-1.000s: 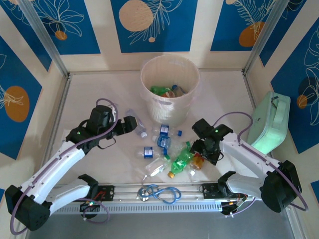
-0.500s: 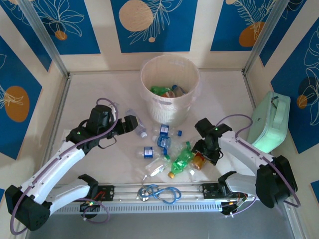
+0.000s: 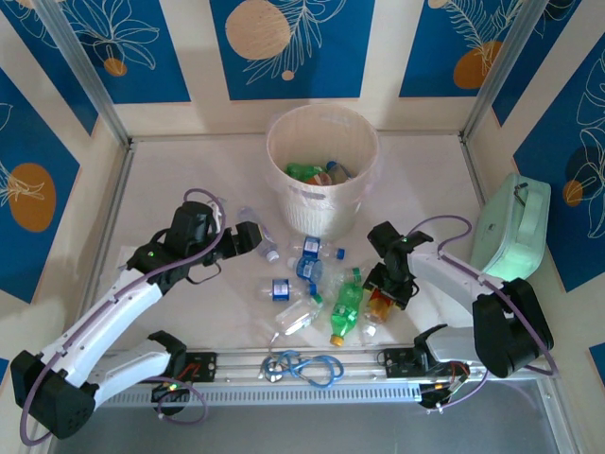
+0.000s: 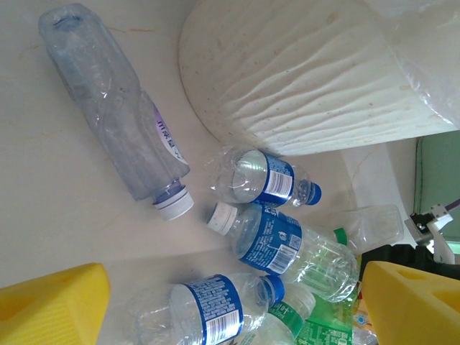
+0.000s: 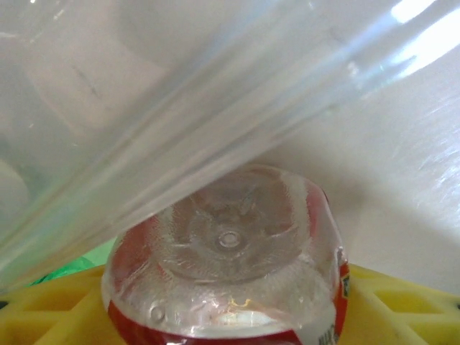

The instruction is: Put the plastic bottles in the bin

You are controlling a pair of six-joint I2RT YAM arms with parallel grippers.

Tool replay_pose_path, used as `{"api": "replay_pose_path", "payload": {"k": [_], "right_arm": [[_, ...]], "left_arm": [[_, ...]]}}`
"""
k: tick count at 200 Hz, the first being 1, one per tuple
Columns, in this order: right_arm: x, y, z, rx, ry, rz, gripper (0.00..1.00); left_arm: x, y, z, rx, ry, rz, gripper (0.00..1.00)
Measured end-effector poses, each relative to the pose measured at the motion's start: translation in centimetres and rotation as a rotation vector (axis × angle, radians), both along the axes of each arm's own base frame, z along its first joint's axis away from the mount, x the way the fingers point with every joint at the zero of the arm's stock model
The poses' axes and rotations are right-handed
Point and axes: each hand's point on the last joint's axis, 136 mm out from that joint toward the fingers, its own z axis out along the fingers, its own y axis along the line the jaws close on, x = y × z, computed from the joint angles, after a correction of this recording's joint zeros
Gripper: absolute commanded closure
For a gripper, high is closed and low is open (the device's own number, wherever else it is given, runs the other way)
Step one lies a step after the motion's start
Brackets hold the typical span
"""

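The bin stands at the back centre with several bottles inside. More plastic bottles lie in a heap in front of it: clear ones with blue labels, a green one and a red-labelled one. My right gripper is down on the heap's right side. In the right wrist view the red-labelled bottle sits base-on between the yellow fingers, touching both. A clear bottle lies across above it. My left gripper hangs open to the left of the blue-labelled bottles, beside a long clear bottle.
A mint-green case leans at the right wall. A blue cable loop lies on the rail at the near edge. The bin's ribbed side rises just behind the heap in the left wrist view.
My right gripper's fingers have drawn in around the red-labelled bottle and shifted slightly left. The green bottle has swung a little. The left arm has stayed still.
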Motion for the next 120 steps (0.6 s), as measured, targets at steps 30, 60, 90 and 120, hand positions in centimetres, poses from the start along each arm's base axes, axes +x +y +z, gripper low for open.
{"api": "replay_pose_path", "payload": {"k": [30, 60, 90, 120], "right_arm": [[0.0, 0.0, 0.0, 0.001, 0.000, 0.002, 0.46], [0.0, 0.0, 0.3, 0.007, -0.014, 0.003, 0.49], [0.0, 0.1, 1.8, 0.020, -0.062, 0.014, 0.49], [0.6, 0.5, 4.7, 0.034, -0.143, 0.042, 0.50]], "left_arm": [[-0.1, 0.1, -0.4, 0.005, 0.009, 0.000, 0.10], [-0.1, 0.1, -0.4, 0.005, 0.008, 0.000, 0.10], [-0.2, 0.1, -0.3, 0.003, 0.005, 0.001, 0.10], [-0.1, 0.2, -0.4, 0.008, 0.003, 0.006, 0.10]]}}
